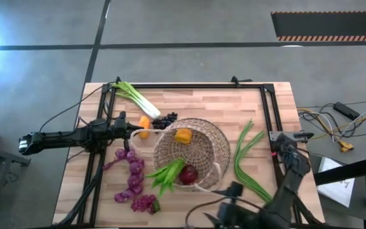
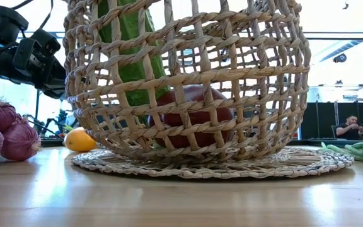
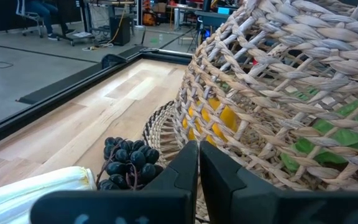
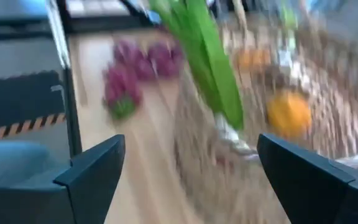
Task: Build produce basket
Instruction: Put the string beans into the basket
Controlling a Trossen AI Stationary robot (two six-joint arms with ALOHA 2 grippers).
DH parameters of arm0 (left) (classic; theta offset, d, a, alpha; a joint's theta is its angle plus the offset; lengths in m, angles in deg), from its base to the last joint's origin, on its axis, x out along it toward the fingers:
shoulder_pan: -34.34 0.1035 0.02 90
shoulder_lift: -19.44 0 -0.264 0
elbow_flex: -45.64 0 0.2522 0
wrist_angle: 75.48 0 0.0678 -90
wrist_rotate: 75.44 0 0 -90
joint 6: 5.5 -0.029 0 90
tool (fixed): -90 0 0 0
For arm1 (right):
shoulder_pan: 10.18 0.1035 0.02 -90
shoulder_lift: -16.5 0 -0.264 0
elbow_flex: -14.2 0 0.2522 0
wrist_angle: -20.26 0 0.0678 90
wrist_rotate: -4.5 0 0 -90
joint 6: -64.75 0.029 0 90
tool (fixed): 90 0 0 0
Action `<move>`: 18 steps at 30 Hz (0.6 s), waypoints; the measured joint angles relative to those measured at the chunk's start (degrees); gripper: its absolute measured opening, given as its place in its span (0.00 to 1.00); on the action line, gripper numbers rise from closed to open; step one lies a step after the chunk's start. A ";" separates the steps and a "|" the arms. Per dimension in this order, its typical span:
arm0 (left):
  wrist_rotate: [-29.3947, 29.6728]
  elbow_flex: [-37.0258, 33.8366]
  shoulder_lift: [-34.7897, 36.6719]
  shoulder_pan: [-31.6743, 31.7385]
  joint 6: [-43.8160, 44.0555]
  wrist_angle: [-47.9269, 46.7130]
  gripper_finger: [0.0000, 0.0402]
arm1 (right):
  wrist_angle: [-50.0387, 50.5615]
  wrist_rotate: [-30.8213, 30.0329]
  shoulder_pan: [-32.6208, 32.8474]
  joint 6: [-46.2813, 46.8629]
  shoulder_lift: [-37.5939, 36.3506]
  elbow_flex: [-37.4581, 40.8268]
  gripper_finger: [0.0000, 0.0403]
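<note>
The woven basket (image 1: 192,152) stands on its flat base at the table's middle. Inside it lie an orange piece (image 1: 183,135), green leaves (image 1: 167,173) and a red apple (image 2: 191,116). My left gripper (image 3: 197,152) is shut, level, at the basket's left wall, next to the dark grapes (image 3: 126,162) and the leek (image 1: 135,97). My right gripper (image 4: 191,180) is open at the basket's near right side, above the table, with nothing between its fingers. It points toward the green leaves (image 4: 207,62). My left gripper's shut fingertips (image 3: 188,155) stand right at the basket's upper left side, coming level from the table's left. I cannot tell whether they touch it.
Purple bunches (image 1: 131,172) and a pink-red bunch (image 1: 145,203) lie left of the basket near the front. A second orange piece (image 1: 144,123) lies by the left gripper. Long green leaves (image 1: 246,159) lie to the basket's right. A black frame (image 1: 269,102) runs along the table's edges.
</note>
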 joint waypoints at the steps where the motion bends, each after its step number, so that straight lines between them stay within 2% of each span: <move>1: 0.02 0.00 0.00 0.00 0.00 -0.02 0.00 | 4.05 1.48 1.04 5.82 0.25 0.11 0.87; 3: 0.02 0.00 0.00 -0.01 0.01 -0.02 0.00 | 8.63 5.29 2.92 16.78 1.01 0.73 0.85; 6: 0.01 0.00 -0.03 0.00 0.00 0.00 0.00 | 5.92 8.56 5.08 19.14 0.94 5.08 0.82; 9: 0.00 0.00 0.00 0.00 0.00 -0.04 0.00 | 8.15 11.17 5.78 27.06 0.96 9.44 0.81; 18: 0.00 0.00 0.00 0.00 0.00 -0.03 0.00 | 7.94 29.45 5.69 37.51 -2.87 29.17 0.81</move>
